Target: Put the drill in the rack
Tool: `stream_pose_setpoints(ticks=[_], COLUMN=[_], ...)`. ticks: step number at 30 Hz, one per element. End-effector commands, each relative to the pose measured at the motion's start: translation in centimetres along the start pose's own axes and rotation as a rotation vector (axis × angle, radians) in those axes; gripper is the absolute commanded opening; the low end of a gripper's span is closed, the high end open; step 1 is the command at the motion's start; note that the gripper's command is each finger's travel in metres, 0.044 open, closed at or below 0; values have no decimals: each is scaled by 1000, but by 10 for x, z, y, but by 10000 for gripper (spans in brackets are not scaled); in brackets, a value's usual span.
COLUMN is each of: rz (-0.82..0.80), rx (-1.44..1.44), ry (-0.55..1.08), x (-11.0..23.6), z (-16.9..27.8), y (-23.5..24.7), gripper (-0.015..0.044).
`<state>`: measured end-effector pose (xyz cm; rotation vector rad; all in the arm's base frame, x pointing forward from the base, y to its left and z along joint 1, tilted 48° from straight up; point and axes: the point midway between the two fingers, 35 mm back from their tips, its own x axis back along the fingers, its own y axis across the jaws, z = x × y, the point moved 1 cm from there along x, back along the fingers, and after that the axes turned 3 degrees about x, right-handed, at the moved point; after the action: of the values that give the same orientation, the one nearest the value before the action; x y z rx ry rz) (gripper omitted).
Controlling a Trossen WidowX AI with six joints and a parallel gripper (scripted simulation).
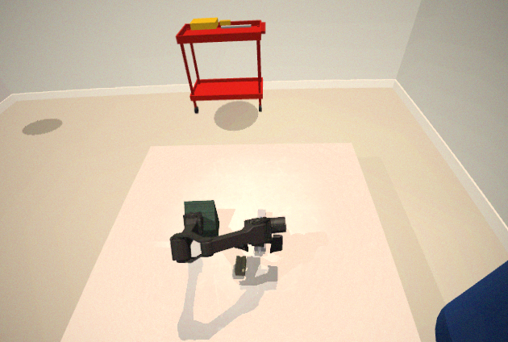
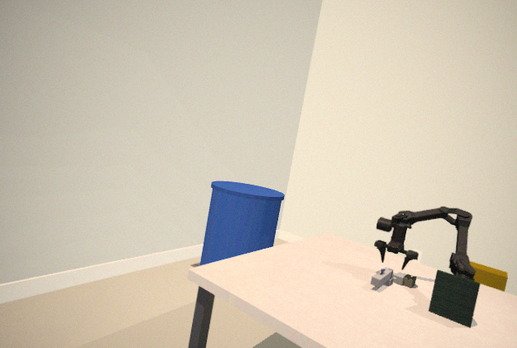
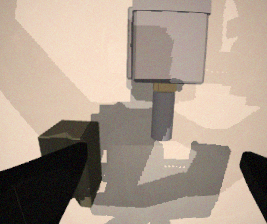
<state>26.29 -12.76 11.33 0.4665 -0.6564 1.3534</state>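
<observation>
Drill still lodged in the grey block, short grey shank poking out with a tan collar at the mouth; both lying flat on the bench, near the middle. Key just visible as a small stub on top of the block in the exterior view; whether pressed down or not, cannot tell. Small olive rack just beside the drill's free end, nothing in it. Hand poised above the drill, jaws spread wide, gripping nothing, one finger tip to each side. Judged from this: pull-out not yet done, laying in the rack not yet done; grasp on the shank looks next. Bench pale pink, dark green box by the arm's base. Beyond: tan floor, off-white walls, red cart at the far wall, blue barrel beside the bench.
</observation>
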Motion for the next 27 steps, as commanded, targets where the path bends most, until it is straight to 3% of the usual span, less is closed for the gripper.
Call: stream_pose_setpoints(ticks=[1, 27], rz=[0, 0], rx=[20, 20], ry=[4, 3], x=[-1, -29], z=[1, -6], y=[1, 0], gripper=[440, 440])
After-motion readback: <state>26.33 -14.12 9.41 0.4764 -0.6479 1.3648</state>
